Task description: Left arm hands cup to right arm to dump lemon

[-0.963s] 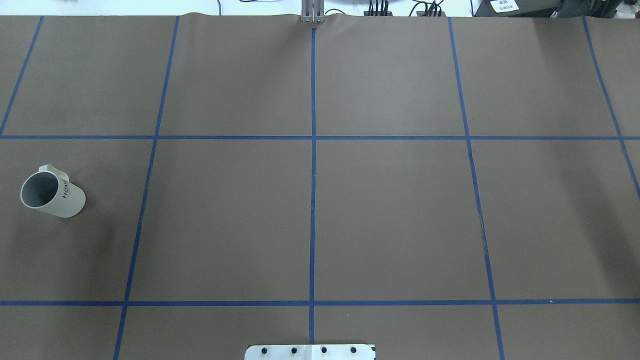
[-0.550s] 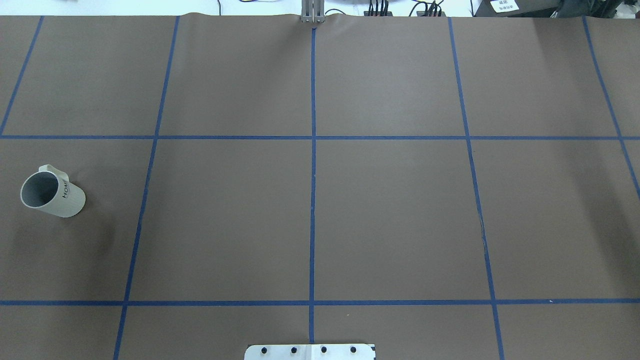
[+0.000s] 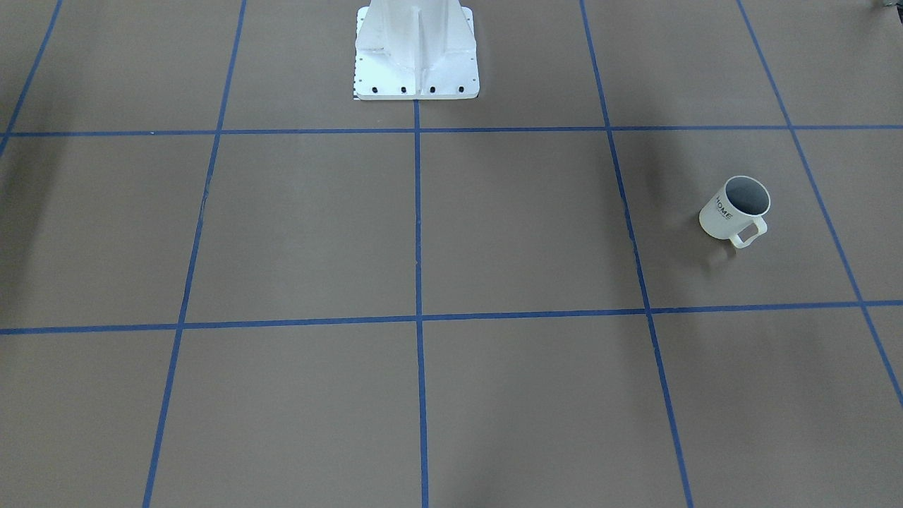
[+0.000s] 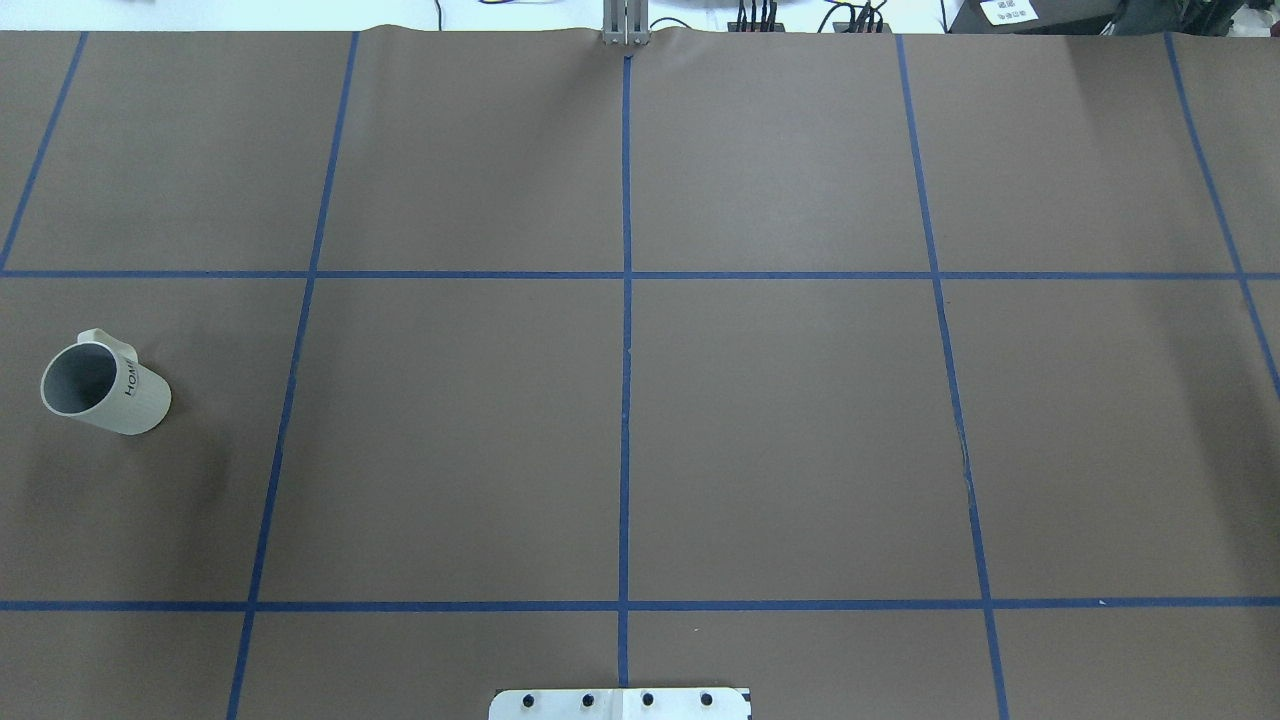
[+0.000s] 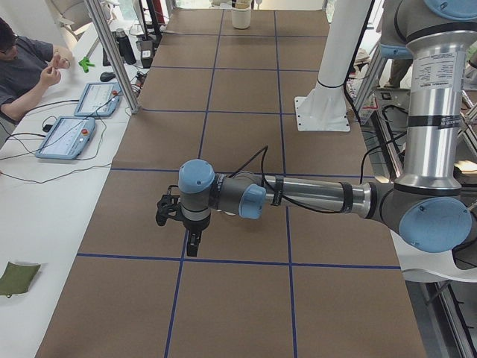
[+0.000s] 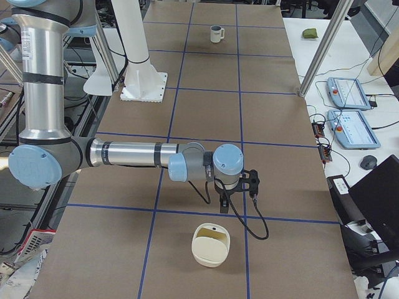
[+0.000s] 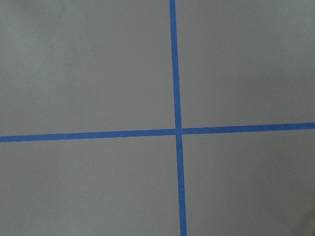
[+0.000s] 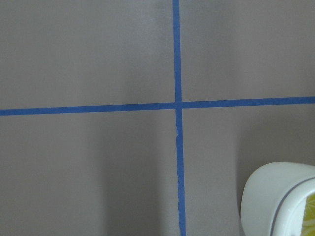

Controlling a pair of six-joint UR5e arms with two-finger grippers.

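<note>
The white "HOME" cup (image 4: pixel 105 390) stands upright on the brown table at the robot's left side, with its handle pointing away from the robot. It also shows in the front view (image 3: pixel 734 208) and far off in the exterior right view (image 6: pixel 216 33). Its grey inside looks empty from here, and no lemon is in view. My left gripper (image 5: pixel 193 242) hangs over the table and shows only in the exterior left view. My right gripper (image 6: pixel 224 202) shows only in the exterior right view. I cannot tell whether either is open or shut.
A cream-white container (image 6: pixel 211 245) sits on the table near the right gripper. The right wrist view (image 8: pixel 278 196) shows a yellow patch inside its rim. The white robot pedestal (image 3: pixel 416 49) stands at the table's long edge. A seated person (image 5: pixel 26 60) and tablets (image 5: pixel 67 138) are at a side table.
</note>
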